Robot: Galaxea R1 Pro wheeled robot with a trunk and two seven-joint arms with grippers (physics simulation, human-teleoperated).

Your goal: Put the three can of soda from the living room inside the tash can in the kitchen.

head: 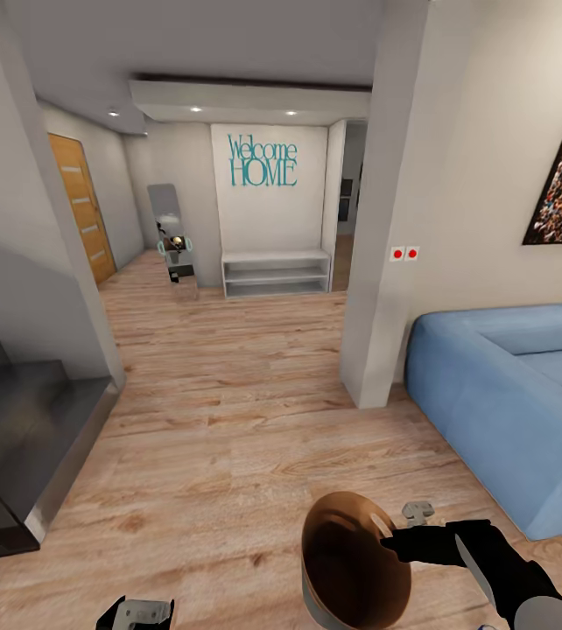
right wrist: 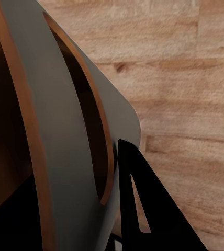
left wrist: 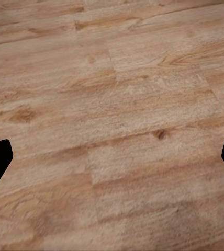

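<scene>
The tash can (head: pixel 351 569), grey outside with a tan-brown rim and inside, hangs tilted above the plank floor at the bottom of the head view. My right gripper (head: pixel 395 547) is shut on its rim from the right. In the right wrist view the bin's grey wall (right wrist: pixel 65 130) stands close up, with one black finger (right wrist: pixel 154 219) against its outside. My left gripper (head: pixel 136 612) sits low at the left, open, its two fingertips far apart over bare floor (left wrist: pixel 112 130). The soda cans are out of view but for the edge of one at the bottom of the head view.
A light blue sofa (head: pixel 509 394) stands to the right of a white pillar (head: pixel 386 262). Dark steps (head: pixel 18 420) fill the left side. A hallway runs ahead to a white shelf (head: pixel 277 273), a wooden door (head: pixel 80 206) and a "Welcome HOME" wall (head: pixel 263 162).
</scene>
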